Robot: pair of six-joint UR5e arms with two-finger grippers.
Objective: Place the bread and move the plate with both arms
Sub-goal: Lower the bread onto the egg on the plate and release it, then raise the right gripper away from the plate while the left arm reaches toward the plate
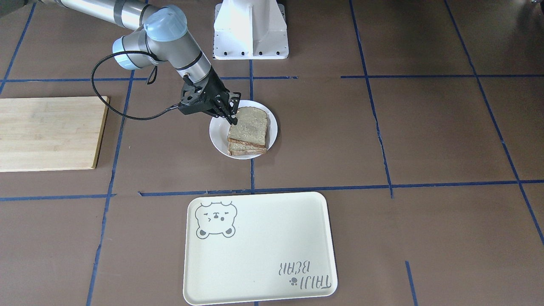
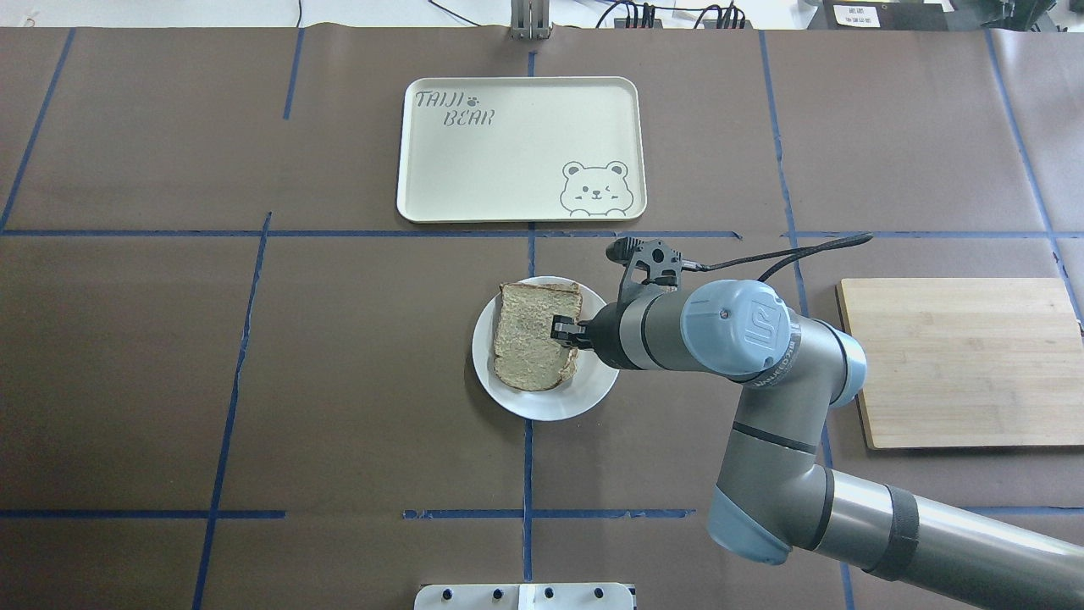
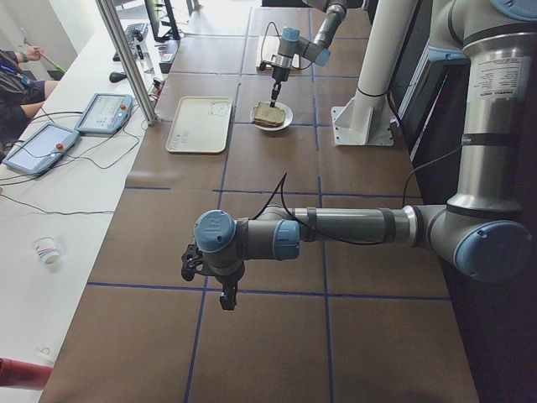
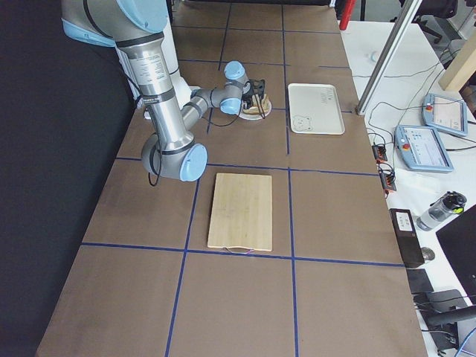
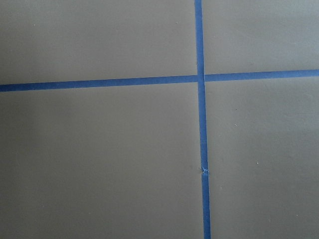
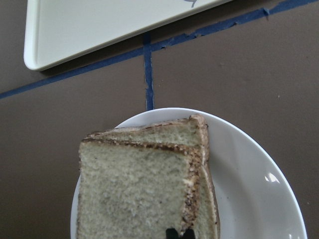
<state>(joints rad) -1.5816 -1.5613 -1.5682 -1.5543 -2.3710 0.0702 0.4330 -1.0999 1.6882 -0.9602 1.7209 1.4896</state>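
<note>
Jaws of right arm (image 2: 745,339) pinch top bread (image 2: 529,335), slices stacked on plate (image 2: 542,405).

The glossy white plate (image 1: 219,138) carries bread (image 1: 250,123) of porous, speckled crumb and rough dark crust, on a matt brown surface (image 1: 425,127); beside the plate lies a pale, smooth-grained wooden board (image 1: 49,134).

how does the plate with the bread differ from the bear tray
Shape: the plate is round, the tray rectangular. Size: the tray is clearly larger than the plate. Look: the plate is plain white, the tray cream with a bear drawing and lettering. Load: the plate carries stacked bread; the tray carries none. Both are pale, shallow and lie flat on the table.
</note>
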